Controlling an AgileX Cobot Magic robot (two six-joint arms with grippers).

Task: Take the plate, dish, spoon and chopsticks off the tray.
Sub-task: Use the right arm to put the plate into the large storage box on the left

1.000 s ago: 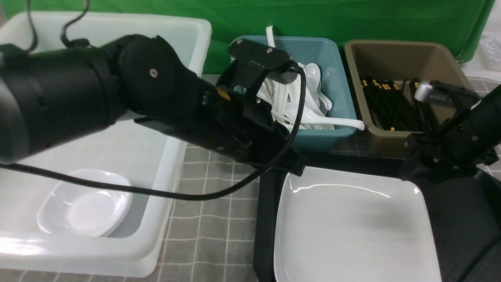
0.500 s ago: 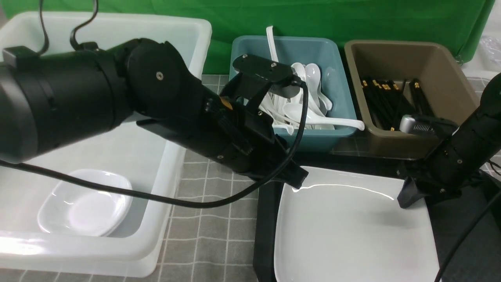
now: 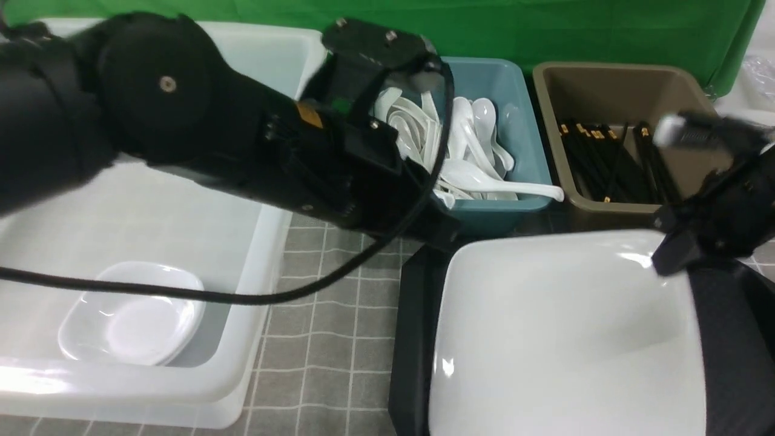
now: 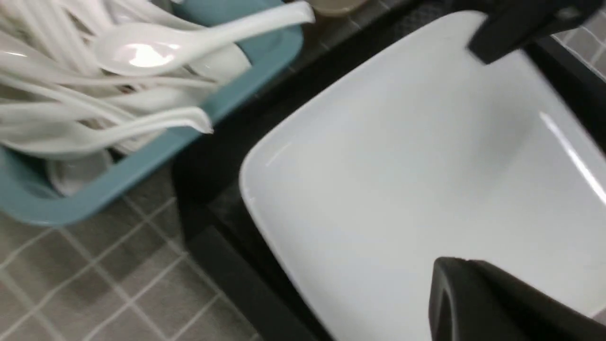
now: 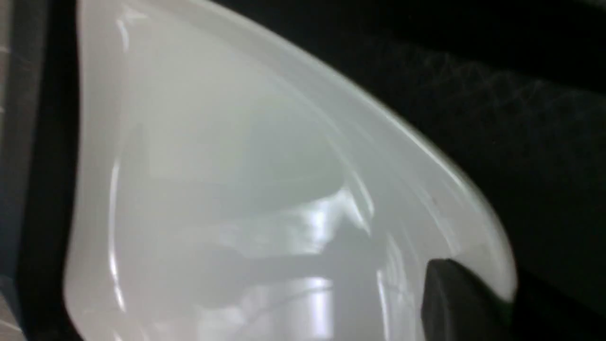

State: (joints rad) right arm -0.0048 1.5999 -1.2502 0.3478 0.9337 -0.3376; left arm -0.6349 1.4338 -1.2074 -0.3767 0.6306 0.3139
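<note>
The large white plate [image 3: 563, 327] hangs tilted over the black tray [image 3: 412, 339], its far edge raised. My right gripper [image 3: 669, 257] is shut on the plate's far right corner; one dark finger [image 5: 454, 298] lies over the rim of the plate [image 5: 213, 189]. My left gripper [image 3: 445, 239] hangs near the far left corner, largely hidden by the arm. In the left wrist view one of its fingers [image 4: 473, 298] hangs above the plate [image 4: 402, 166], not touching it. No spoon or chopsticks show on the tray.
A teal bin [image 3: 521, 200] behind the tray holds several white spoons [image 3: 478, 157]. Beside it, a brown tub [image 3: 605, 75] holds black chopsticks [image 3: 605, 163]. On the left, a big white tub [image 3: 260, 254] contains a small white dish [image 3: 130, 315]. A grey checked cloth [image 3: 339, 339] lies between.
The right gripper shut on the plate's far right corner. Both arms then rose, and the plate's far edge lifted off the tray.
</note>
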